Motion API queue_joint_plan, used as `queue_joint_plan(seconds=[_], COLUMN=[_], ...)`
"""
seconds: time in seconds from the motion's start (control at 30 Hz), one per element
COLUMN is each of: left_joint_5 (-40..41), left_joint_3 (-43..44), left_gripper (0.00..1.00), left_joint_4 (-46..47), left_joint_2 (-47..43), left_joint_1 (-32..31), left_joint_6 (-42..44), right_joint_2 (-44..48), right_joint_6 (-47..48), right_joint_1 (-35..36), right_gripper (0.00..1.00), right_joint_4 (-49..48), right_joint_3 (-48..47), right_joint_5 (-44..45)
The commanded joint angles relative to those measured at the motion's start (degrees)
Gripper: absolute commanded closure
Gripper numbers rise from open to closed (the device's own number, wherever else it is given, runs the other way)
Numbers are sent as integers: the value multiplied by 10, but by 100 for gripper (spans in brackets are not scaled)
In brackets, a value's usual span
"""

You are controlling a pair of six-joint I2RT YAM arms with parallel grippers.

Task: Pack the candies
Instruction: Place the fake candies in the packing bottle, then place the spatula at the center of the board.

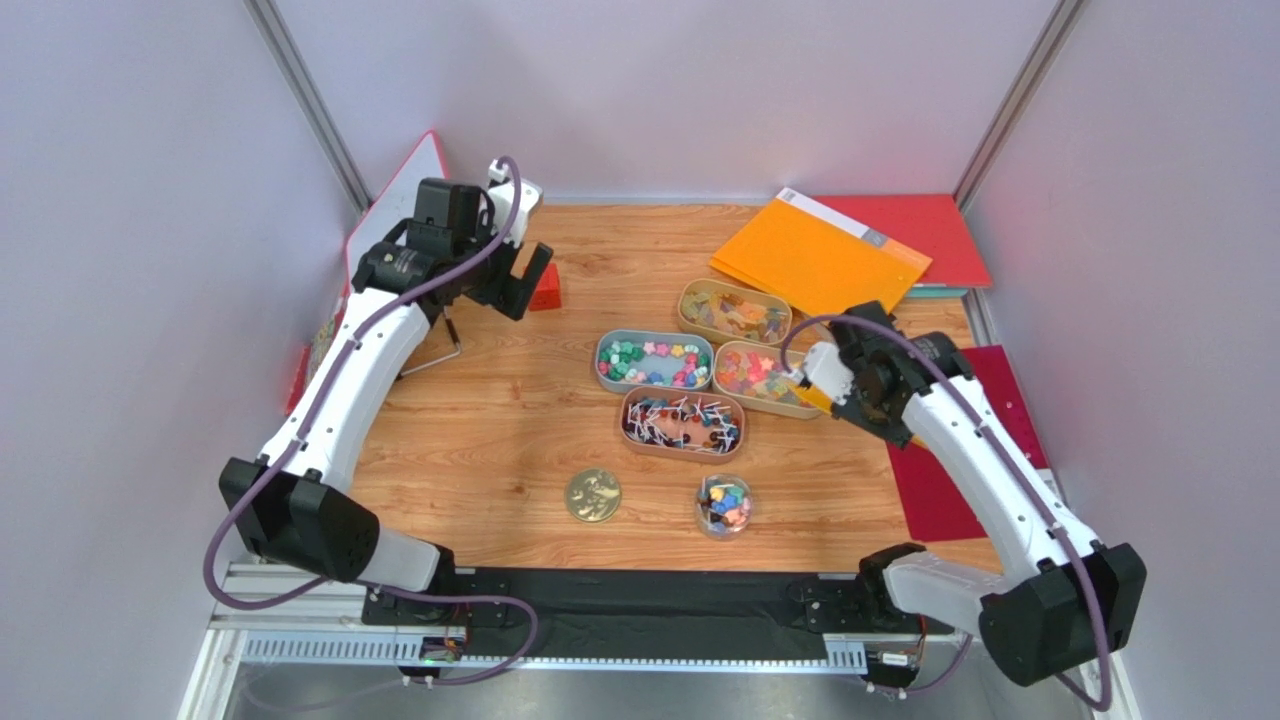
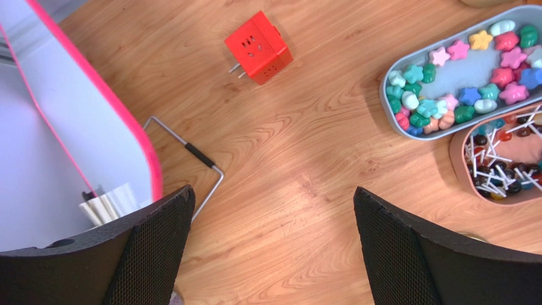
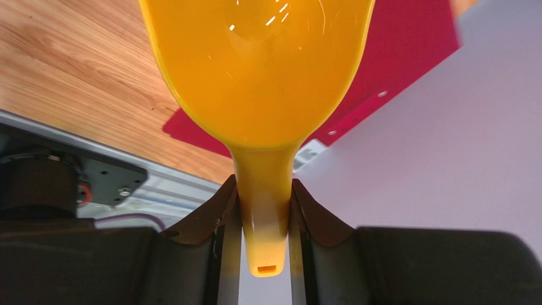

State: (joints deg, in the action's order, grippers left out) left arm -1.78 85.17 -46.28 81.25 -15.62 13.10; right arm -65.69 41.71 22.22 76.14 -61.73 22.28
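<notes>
Four trays [image 1: 655, 335] and one jar [image 1: 705, 518] hold candies [image 1: 655, 362].

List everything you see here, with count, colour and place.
table: one, wood, under everything
trays: four, teal, olive, tan, brown, in the middle
jar: one, clear, front centre
candies: many, mixed colours, in trays and jar
lid: one, gold, left of jar
cube: one, red, back left
scoop: one, orange, right of trays
folders: one orange, some red, back right
board: one, white with pink edge, far left
left gripper: one, black, open, back left
right gripper: one, black, shut on scoop
</notes>
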Motion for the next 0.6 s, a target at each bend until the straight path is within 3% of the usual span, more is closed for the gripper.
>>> queue_joint_plan(seconds=[0.0,0.1,0.17,0.27,0.57], left_joint_5=[9,-6,-12,-14,56], left_joint_3=[113,177,206,256,293], left_gripper=[0,2,15,24,24], left_joint_4=[-68,-90,-98,-109,-101], left_joint_2=[51,88,113,141,180], left_joint_1=[1,1,1,1,-12], left_joint_6=[-26,-31,-23,-12,17], right_joint_2=[-22,-63,-86,-129,-267], right_joint_6=[-43,-103,-130,-160,-210], right_joint_1=[-158,-237,-250,-250,-256], right_gripper=[100,100,100,100,100], right_joint_4=[-57,-103,-125,-161,-207], right_joint_3=[-22,-22,-15,-8,-3], right_joint_5=[-132,-176,-197,-211,-248])
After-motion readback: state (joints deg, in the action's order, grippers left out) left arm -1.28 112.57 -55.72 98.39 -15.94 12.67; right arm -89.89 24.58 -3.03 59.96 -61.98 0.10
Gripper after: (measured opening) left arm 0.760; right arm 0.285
